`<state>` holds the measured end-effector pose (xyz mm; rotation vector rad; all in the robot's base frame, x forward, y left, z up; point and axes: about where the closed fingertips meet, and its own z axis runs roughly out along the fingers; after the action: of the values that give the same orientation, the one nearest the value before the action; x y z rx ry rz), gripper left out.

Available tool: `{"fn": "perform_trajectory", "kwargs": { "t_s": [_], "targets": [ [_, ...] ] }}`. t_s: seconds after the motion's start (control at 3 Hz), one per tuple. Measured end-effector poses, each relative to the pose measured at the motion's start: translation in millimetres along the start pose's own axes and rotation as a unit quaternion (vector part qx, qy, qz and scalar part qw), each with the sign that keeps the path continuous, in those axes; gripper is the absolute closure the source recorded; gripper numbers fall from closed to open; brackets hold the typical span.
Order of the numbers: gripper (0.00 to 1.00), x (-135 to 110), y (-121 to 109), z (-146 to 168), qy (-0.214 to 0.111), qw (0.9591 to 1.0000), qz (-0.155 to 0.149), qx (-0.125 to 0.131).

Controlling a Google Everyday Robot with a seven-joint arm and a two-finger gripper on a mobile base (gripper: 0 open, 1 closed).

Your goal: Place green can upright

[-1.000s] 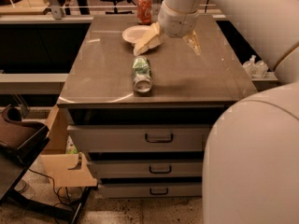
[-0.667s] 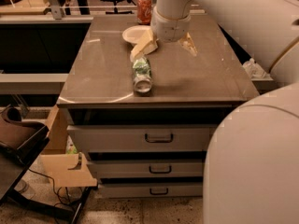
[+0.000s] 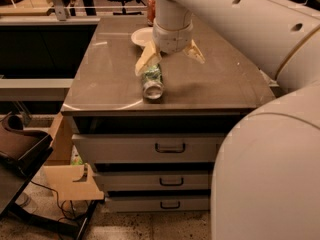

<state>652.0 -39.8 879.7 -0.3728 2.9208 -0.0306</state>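
Found small green-and-white aluminium drink can (image 3: pixel 152 78) lying on its side near the front edge of the grey-brown cabinet top (image 3: pixel 220 79), one silver end facing the camera, long axis running front to back. Not upright yet.

Found cream two-finger gripper (image 3: pixel 171 55) hanging just behind and above the can's far end, jaws spread wide, nothing between them. Noted one cream finger (image 3: pixel 147 60) overlapping the can's far end in this view; cannot tell whether touching it or hovering above. Noted the other finger off to the side over bare top.

Compared with a second ago: gripper shifted from beside the round white plate (image 3: pixel 140 35) toward the front edge, closing on the can. Saw no change in the can's position or heading, and none in jaw spread. Red soda can (image 3: pixel 151 8) at the back unmoved.

Judged from this: reach nearly over, grasp not begun. Can off-centre, lying under one finger rather than in the gap, so likely in need of a sideways correction before closing. Risk: rolling the can sideways if nudged by a descending finger, with the front edge close by. After that, probably a grip across the body, a lift, and a quarter turn to stand it on one silver end.
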Motion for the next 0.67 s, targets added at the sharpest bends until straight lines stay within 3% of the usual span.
{"fn": "perform_trajectory", "kwargs": {
  "t_s": [0.67],
  "targets": [
    [0.00, -11.8, 22.4, 3.8, 0.016, 0.9993, -0.026, -0.019]
  ]
}}
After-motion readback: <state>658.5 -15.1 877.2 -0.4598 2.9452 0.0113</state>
